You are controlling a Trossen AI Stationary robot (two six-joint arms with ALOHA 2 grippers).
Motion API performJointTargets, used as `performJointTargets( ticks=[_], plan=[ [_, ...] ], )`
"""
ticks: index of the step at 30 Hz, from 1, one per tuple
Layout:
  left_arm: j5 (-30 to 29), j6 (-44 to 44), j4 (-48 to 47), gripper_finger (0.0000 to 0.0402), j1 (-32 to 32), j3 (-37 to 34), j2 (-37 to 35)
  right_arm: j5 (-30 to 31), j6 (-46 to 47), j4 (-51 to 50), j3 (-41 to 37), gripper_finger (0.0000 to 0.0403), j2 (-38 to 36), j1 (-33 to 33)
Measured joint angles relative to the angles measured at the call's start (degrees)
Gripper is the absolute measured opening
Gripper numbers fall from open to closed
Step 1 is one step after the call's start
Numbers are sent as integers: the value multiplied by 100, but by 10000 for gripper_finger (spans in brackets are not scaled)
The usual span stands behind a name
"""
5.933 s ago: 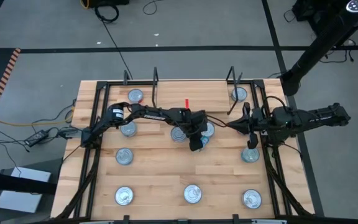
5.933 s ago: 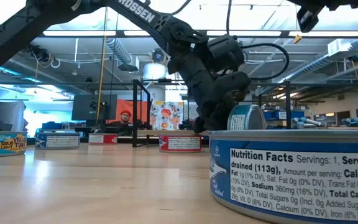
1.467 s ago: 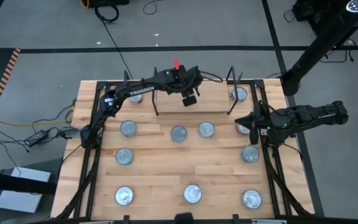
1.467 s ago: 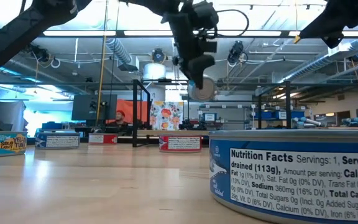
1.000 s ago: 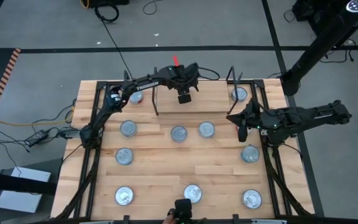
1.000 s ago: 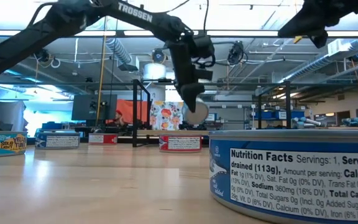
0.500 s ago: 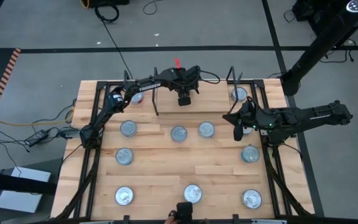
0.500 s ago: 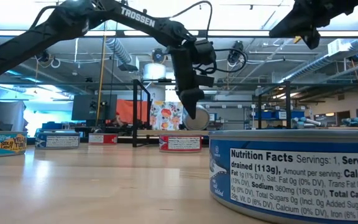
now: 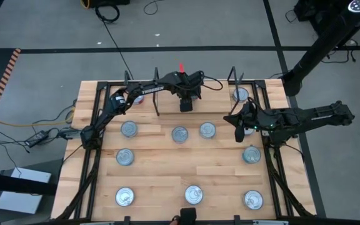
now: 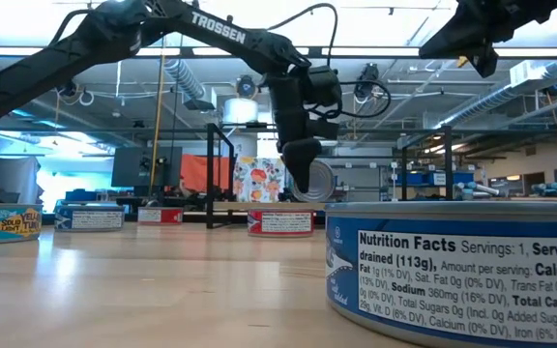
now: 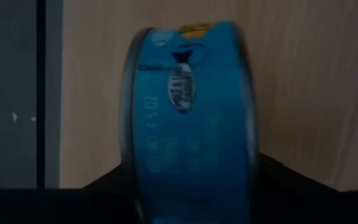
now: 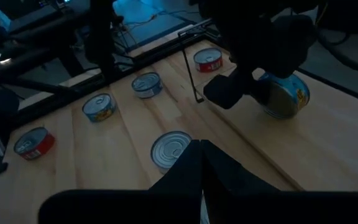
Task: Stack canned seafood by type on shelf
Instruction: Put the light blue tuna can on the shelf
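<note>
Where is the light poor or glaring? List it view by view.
High view: even light, tin lids glint. Low view: bright ceiling strips backlight the left gripper into silhouette. Left wrist view: dim, the blue tin in shade. Right wrist view: darkest, right gripper nearly black.

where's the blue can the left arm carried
On edge between the left gripper's fingers, the blue can sits on the shelf, mid-board between its black wire end frames.

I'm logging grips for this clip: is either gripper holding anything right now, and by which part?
The left gripper has a blue-labelled round tin on edge between its fingers, across the flat faces, over the light-wood shelf. The right gripper holds nothing.
</note>
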Motion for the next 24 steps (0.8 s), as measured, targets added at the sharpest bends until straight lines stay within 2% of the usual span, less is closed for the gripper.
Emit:
performJointTargets(
  ticks=[6, 11, 16, 19, 21, 24],
  plan=[
    [-120, -9, 6, 179, -3, 0, 0, -5, -91, -8, -1, 11, 0, 0],
    [-792, 122, 0, 138, -23, 0, 0, -4, -106, -11, -2, 11, 0, 0],
    [-1717, 288, 3, 137, -85, 0, 0, -4, -140, -11, -1, 11, 0, 0],
    [-1781, 291, 12, 137, -103, -12, -2, -4, -146, -21, -2, 11, 0, 0],
    [-1784, 219, -60, 144, -113, -17, 9, -4, -147, -44, 0, 11, 0, 0],
    [-1788, 209, -98, 191, -138, -79, 25, -13, -146, -43, -1, 11, 0, 0]
  ],
)
